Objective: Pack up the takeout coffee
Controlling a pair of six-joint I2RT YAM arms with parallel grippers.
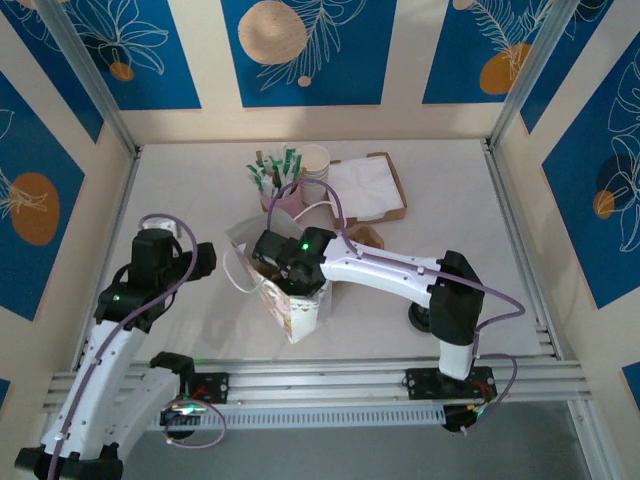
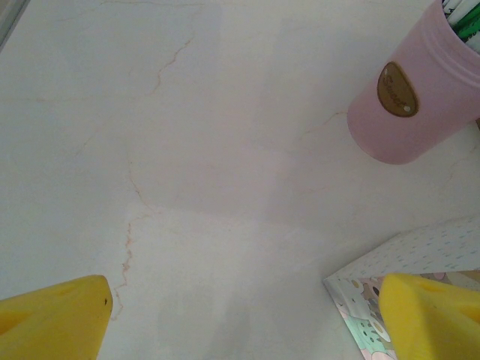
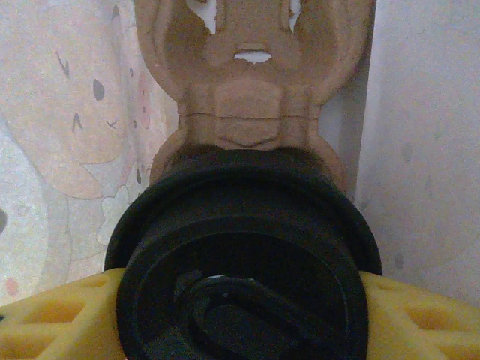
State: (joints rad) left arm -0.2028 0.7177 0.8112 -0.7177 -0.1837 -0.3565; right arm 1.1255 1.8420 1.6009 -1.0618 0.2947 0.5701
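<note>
As the takeout coffee (image 3: 240,247) sits between the two yellow fingers (image 3: 52,319) of the right pincer (image 3: 240,319), which press on it from both sides at the black lid, the coming move turns on what lies straight ahead of this pincer. There the brown pulp cup carrier (image 3: 251,82) lies between the walls of the paper bag (image 3: 67,142). The cup's long axis runs roughly along the pincer's reach, with the lid toward the wrist and the base toward the carrier. So I judge the next step is to lower it straight and then let go. Whether the base is seated in a socket of the carrier I cannot tell, because the lid hides it.

The right arm is the one at the bag. The left pincer (image 2: 244,300) hangs with its fingers wide apart and nothing between them. The bag's corner is just beside one of its fingers, and a pink cup (image 2: 409,97) stands farther ahead.

The right wrist view gives the grip and the carrier. The top view gives instead how the right pincer (image 1: 290,262) stands over the mouth of the bag (image 1: 300,312), with the left pincer (image 1: 200,260) near, at its side.
</note>
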